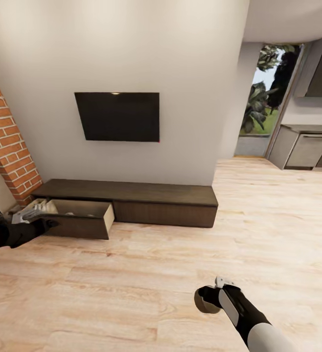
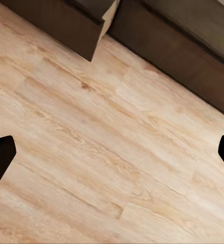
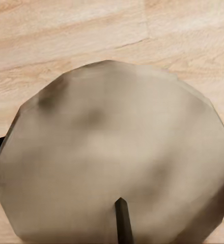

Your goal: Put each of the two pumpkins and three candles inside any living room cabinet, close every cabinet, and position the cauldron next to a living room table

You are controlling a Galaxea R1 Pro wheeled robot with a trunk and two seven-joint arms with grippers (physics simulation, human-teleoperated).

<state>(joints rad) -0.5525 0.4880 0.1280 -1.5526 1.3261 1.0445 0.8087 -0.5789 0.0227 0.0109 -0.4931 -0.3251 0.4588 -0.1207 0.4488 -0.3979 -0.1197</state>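
Note:
The long low dark brown cabinet (image 1: 151, 193) stands against the white wall, and its left drawer (image 1: 85, 226) is pulled out with pale wood inside. My left gripper (image 1: 47, 224) hovers at that drawer's front left corner; in the left wrist view its dark fingertips (image 2: 1, 157) sit wide apart over bare floor, so it is open and empty. Lower right in the head view, my right gripper (image 1: 218, 292) is shut on a beige-grey candle (image 1: 205, 300). Its round top and dark wick (image 3: 123, 223) loom large in the right wrist view. What lies in the drawer is unclear.
A black TV (image 1: 117, 116) hangs above the cabinet, with the red brick chimney (image 1: 7, 146) to its left. Light wood plank floor (image 1: 146, 278) stretches between me and the cabinet. A grey kitchen counter (image 1: 307, 146) and a garden window (image 1: 266, 98) lie far right.

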